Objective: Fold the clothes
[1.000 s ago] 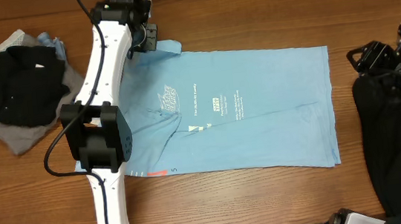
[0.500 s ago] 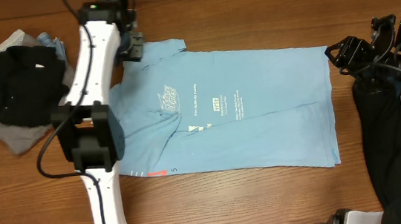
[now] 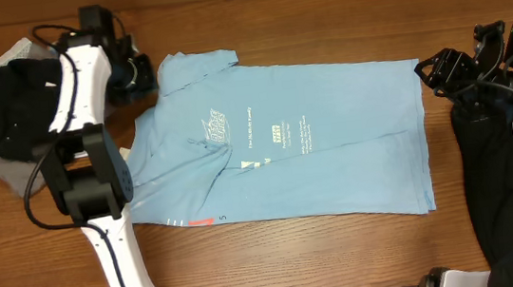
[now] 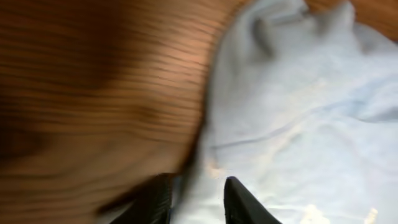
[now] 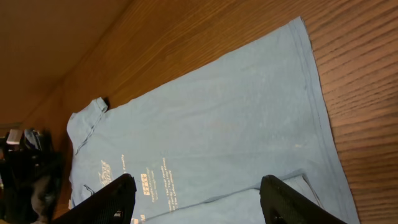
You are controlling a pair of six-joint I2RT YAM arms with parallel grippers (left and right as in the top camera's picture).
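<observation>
Overhead: light blue T-shirt [image 3: 314,147] lies spread on the desk [image 3: 345,258], only partly folded, black and grey pile [image 3: 14,112] at left unfolded, left hand [image 3: 135,75] narrowly parted by its sleeve, right hand [image 3: 431,73] wide, both empty.

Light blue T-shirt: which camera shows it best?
Overhead: nearly all of the light blue T-shirt lies spread flat, small white print visible. Right wrist shows most of it at a slant, lower part cropped. Left wrist shows only a blurred patch.
</observation>
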